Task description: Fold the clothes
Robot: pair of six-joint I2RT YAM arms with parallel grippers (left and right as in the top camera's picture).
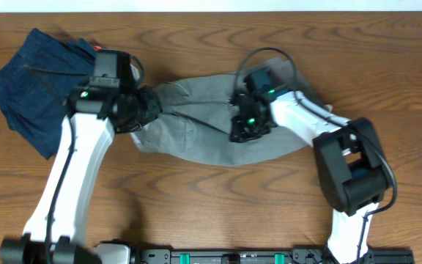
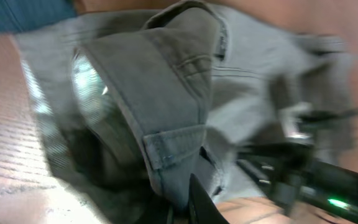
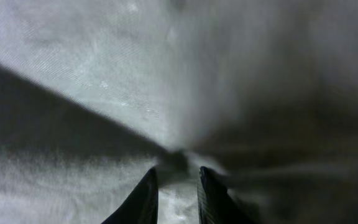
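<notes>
Brown wooden desk (image 1: pixel 218 213) with dark wavy grain running left to right fills almost the whole overhead view, surface matte with a faint sheen near the middle. A thin pale strip (image 1: pixel 196 4) runs beyond the far edge, too narrow to tell whether wall or floor. Light is even and soft from above, with blurred shadows on the wood toward the near left corner.

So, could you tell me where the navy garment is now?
In the overhead view, the navy garment lies at the table's far left, beside the left arm and left of the grey shorts.
</notes>
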